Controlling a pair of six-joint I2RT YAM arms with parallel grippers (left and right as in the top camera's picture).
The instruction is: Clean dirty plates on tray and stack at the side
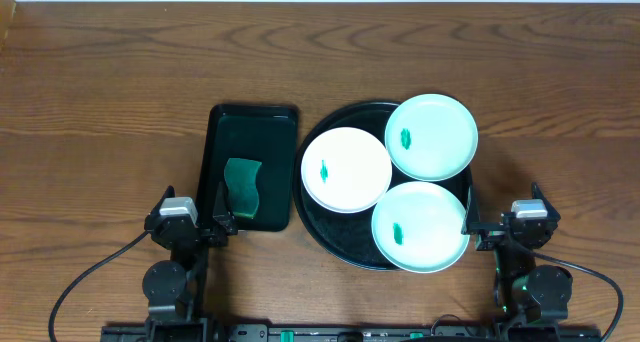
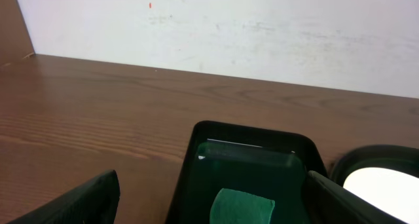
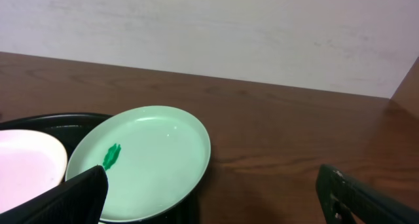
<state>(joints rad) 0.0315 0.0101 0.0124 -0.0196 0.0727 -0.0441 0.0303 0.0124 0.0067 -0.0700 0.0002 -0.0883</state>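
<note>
Your left tool [image 1: 222, 220] apart, right tool [image 1: 480, 233] apart, both empty; white plate [image 1: 346, 169], two mint plates [image 1: 431, 135], all smeared, on tray [image 1: 325, 230].

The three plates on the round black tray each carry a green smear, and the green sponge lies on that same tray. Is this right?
No. The overhead view shows the green sponge in the smaller rectangular tray, left of the round black tray. The white plate, the far mint plate and the near mint plate each carry a green smear.

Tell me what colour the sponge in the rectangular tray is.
The sponge is green, clearest in the overhead view.
</note>
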